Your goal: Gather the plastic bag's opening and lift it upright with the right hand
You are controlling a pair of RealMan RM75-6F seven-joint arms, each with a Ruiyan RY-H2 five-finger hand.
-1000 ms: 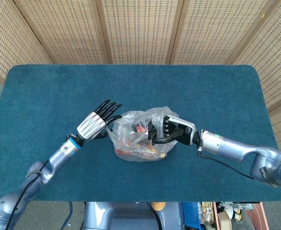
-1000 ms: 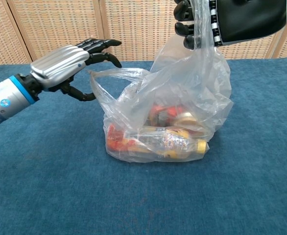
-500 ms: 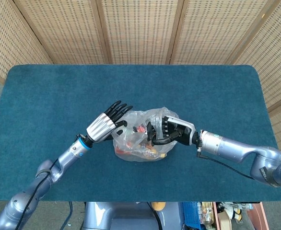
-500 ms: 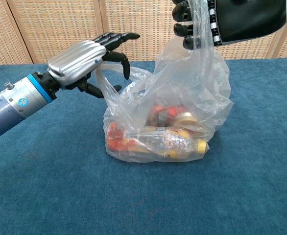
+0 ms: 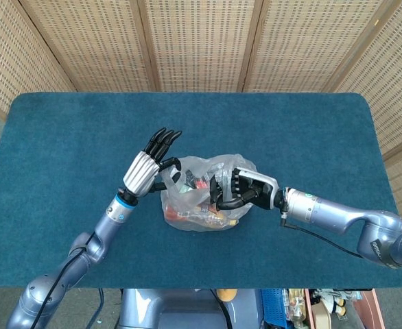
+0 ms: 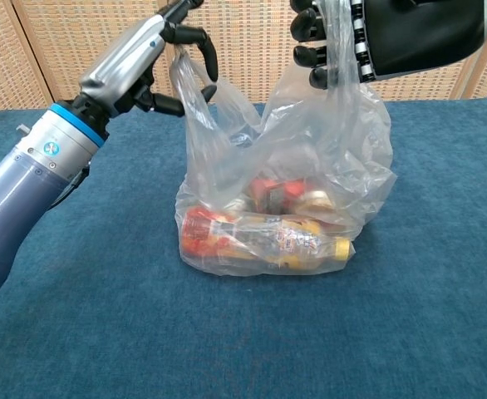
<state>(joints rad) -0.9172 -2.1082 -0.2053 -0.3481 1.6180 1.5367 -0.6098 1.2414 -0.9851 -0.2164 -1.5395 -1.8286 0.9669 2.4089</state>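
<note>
Since a second ago my left hand [image 6: 156,46] has come up from beside the bag and now lifts the left handle loop with it, while my right hand [image 6: 393,33] stays where it was, high on the other side.

Nearest me in the chest view, the plastic bag [image 6: 285,191] sits on the blue bench [image 6: 102,332], its base flat on the cloth and its upper film pulled up toward both hands. Through the clear film I see red and yellow packaged items [image 6: 264,237] lying along the bottom; I cannot read what they are. The left hand's fingers curl around the left handle, the loop stretched taut under them, and the forearm slants down toward the lower left. The right hand grips the bunched right side of the opening, fingers closed over a strip of film that hangs straight down from it. That view cuts off the upper part of this hand at the top edge.

From the head view I get what the chest camera misses: the right hand [image 5: 241,190] lies over the bag [image 5: 201,195] near its middle, and the left hand [image 5: 148,168] stands at the bag's left edge. Beyond the bench stands a woven screen [image 5: 201,41].
</note>
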